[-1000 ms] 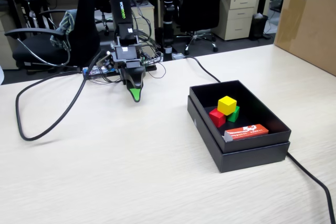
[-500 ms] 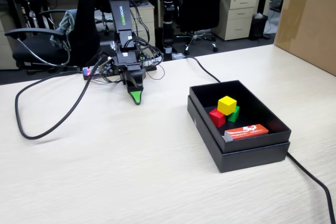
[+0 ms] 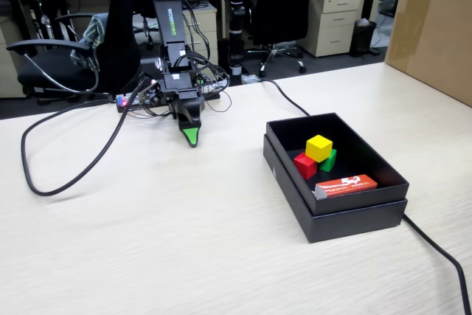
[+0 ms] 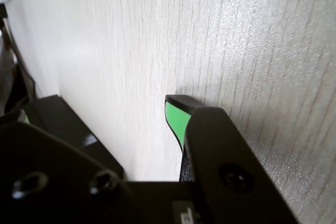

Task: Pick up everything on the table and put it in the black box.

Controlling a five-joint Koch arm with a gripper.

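The black box (image 3: 289, 175) sits on the table (image 3: 147, 241) at the right of the fixed view. Inside it the yellow cube (image 3: 318, 147) rests on top of the red cube (image 3: 304, 165) and the green cube (image 3: 329, 160). My gripper (image 3: 191, 136) hangs tip-down just over the table, well left of the box and behind it, with nothing in it. Only one green-tipped wedge shows there. In the wrist view two green-faced fingers stand wide apart, so the jaws are open.
A flat orange-red packet (image 3: 346, 184) lies in the box's front part. A thick black cable (image 3: 70, 171) loops over the table's left side, and another (image 3: 435, 245) runs off past the box. A brown carton (image 3: 435, 27) stands at the far right.
Between one second and half a second ago the arm drew back a little and its tip shifted slightly. Since then nothing has moved.
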